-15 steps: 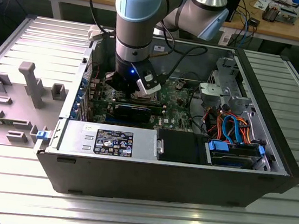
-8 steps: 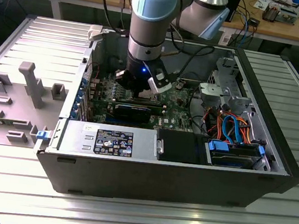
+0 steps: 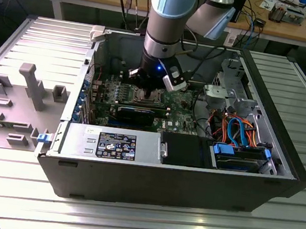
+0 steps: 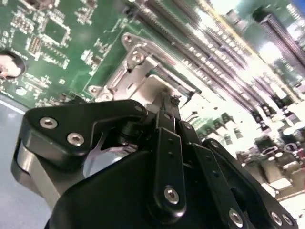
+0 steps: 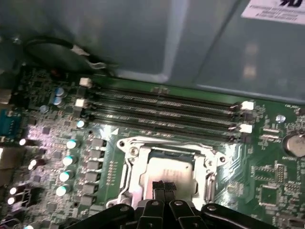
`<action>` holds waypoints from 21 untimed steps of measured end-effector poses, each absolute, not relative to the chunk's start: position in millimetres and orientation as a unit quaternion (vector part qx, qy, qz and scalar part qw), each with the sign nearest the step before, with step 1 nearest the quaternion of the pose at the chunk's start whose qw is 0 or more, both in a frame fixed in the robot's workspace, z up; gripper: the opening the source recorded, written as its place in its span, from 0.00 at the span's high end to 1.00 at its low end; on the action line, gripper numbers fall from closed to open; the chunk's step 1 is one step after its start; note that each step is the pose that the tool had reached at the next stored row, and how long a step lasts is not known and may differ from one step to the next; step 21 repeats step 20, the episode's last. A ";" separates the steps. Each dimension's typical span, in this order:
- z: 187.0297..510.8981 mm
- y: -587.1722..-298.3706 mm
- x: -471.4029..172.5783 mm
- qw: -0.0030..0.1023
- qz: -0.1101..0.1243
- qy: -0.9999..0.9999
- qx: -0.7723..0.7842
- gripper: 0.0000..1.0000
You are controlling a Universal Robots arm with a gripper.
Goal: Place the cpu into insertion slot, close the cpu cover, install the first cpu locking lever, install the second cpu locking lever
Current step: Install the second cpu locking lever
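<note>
ribbed metal tabletop [image 3: 145,220] and a cluttered workbench [image 3: 298,23] framed an open computer case [image 3: 134,179] lying on its side, into which the arm reached down over the green circuit board [image 3: 179,104]. the gripper [image 5: 164,186] stood directly over the insertion slot [image 5: 125,169], its black fingers [image 4: 167,119] drawn together to a narrow tip that pressed on or hovered just above the pale metal face of the cpu [image 5: 172,167]. in both wrist views the chip appeared seated inside the socket, ringed by the silvery cpu cover [image 4: 136,59], which looked to lie flat around it, though the gripper body hid the near edge. whether the fingers pinched anything could not be told; they seemed merely closed, holding nothing. by this reading the placing was done and the cover step was in hand or just finished, while neither locking lever could be made out clearly. the long memory slots [image 5: 162,107] ran just beside the socket. any further move would have called for a small, careful motion, since the fingertips sat close to the metal frame and the delicate board parts around it.
</note>
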State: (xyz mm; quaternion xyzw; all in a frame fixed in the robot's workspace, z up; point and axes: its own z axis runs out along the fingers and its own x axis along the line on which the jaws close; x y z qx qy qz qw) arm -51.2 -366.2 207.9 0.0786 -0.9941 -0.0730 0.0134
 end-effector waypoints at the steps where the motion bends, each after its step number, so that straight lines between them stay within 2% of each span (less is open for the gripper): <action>1: 208.2 -361.1 -50.9 0.014 -0.065 -0.995 0.079 0.89; 4: 210.7 -344.9 -50.8 0.016 -0.045 -0.996 0.078 0.89; 10: 236.1 -342.4 -50.8 0.018 -0.016 -0.997 0.078 0.89; 13: 244.0 -342.4 -50.8 0.018 -0.009 -0.997 0.078 0.89; 21: 245.5 -342.4 -50.8 0.018 -0.009 -0.997 0.078 0.89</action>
